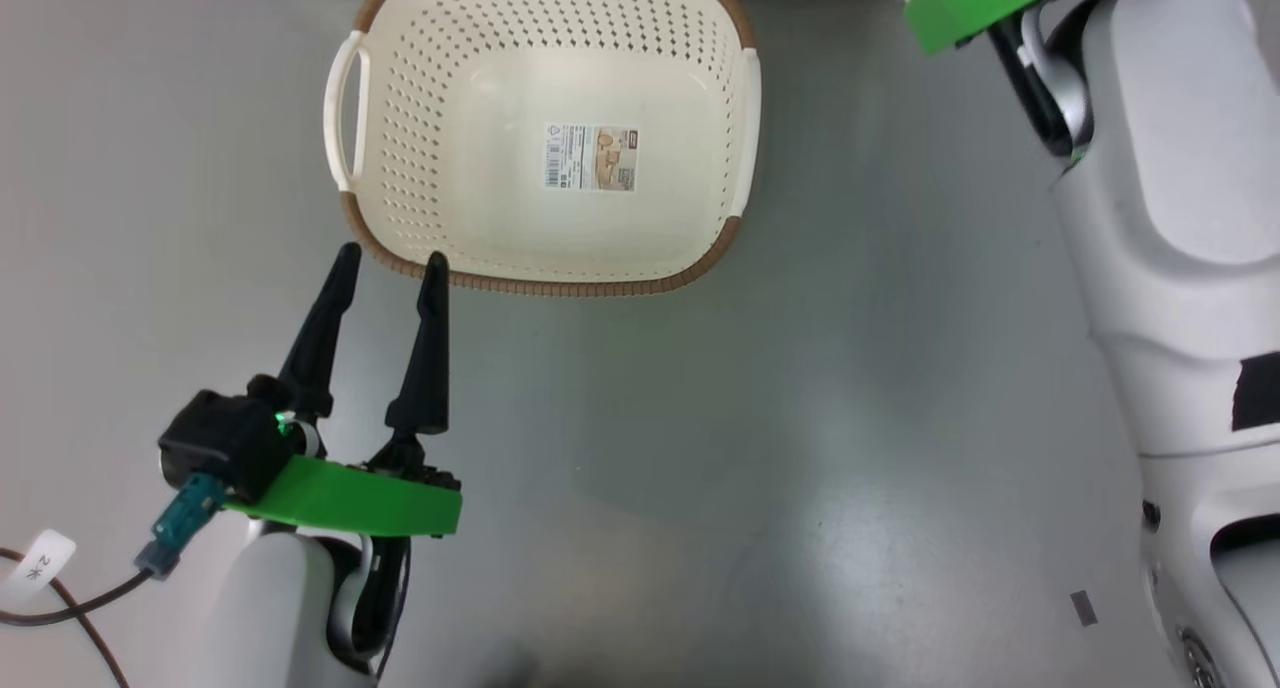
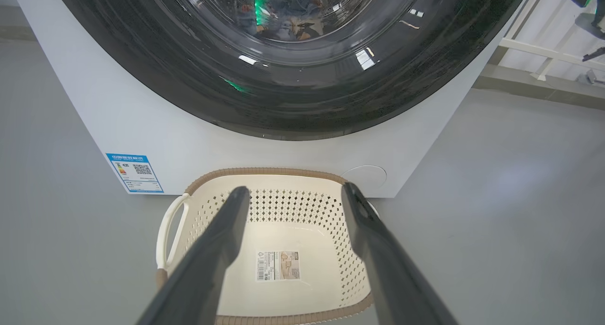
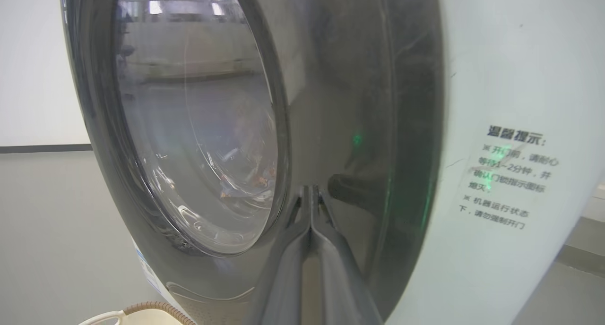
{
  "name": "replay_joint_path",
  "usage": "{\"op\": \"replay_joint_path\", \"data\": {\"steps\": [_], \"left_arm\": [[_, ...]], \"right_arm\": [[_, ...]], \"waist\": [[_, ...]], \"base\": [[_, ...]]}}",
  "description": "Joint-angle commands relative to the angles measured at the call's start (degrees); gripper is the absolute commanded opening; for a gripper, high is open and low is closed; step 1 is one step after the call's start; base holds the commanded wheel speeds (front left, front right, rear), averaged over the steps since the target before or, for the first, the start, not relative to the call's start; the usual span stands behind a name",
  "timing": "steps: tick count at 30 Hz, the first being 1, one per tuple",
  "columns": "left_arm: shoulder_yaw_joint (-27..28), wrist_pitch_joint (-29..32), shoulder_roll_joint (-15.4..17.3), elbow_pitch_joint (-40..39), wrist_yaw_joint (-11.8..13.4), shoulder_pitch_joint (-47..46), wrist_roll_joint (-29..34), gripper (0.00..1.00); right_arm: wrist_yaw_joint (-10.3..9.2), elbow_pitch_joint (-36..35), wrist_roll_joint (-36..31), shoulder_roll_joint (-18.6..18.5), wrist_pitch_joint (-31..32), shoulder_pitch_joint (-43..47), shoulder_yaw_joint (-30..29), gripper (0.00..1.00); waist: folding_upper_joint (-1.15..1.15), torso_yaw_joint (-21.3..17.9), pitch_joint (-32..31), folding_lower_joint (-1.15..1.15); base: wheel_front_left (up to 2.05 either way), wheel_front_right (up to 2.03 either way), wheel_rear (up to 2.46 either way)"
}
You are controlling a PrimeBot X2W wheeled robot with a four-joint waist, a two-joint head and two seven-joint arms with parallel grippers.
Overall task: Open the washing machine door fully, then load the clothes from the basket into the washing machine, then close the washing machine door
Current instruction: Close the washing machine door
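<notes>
Washing machine door [image 2: 293,112] is cut off at the top in the left wrist view and sits flush in the white washing machine [image 2: 142,122]; blue and orange shapes [image 2: 288,25] behind its glass are too smeared by reflections to identify. Right arm runs off the head view's upper right edge. Right gripper [image 3: 310,189] has its fingers pressed together on nothing, tips meeting their own reflection on the door's glossy black rim. Left gripper [image 1: 392,258] hangs with jaws wide, holding nothing, tips over the near rim of the basket [image 1: 500,228]. Basket stands on the floor [image 1: 800,418] just before the machine, bottom sticker [image 1: 590,156] in plain view. Floor is smooth, grey, faintly glossy
</notes>
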Motion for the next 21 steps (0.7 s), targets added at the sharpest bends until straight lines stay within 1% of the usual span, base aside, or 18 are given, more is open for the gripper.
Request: {"op": "replay_joint_path", "data": {"steps": [1, 7, 12, 21], "left_arm": [[2.3, -0.5, 1.9, -1.6, -0.2, 1.0, 0.7, 1.00], [3.2, -0.5, 2.4, -1.7, -0.2, 1.9, 1.0, 1.00], [4.0, -0.5, 2.9, -1.7, -0.2, 3.2, 1.4, 1.00], [5.8, -0.5, 4.3, -1.8, -0.2, 5.7, 2.3, 1.00]], "right_arm": [[-0.33, -2.1, 1.9, 2.0, -0.1, 3.0, 1.1, 0.00], [-0.33, -3.7, 3.3, 1.7, -0.1, 8.0, 2.7, 0.00], [-0.33, -5.7, 4.9, 1.1, -0.1, 13.9, 3.7, 0.00], [-0.33, -8.4, 7.6, 1.2, -0.1, 24.6, 3.3, 0.00]], "waist": [[0.00, -0.9, -1.2, 0.00], [0.00, -2.1, -3.6, 0.00], [0.00, -3.7, -6.5, 0.00], [0.00, -7.3, -12.1, 0.00]], "base": [[0.00, 0.00, 0.00], [0.00, 0.00, 0.00], [0.00, 0.00, 0.00], [0.00, 0.00, 0.00]]}}
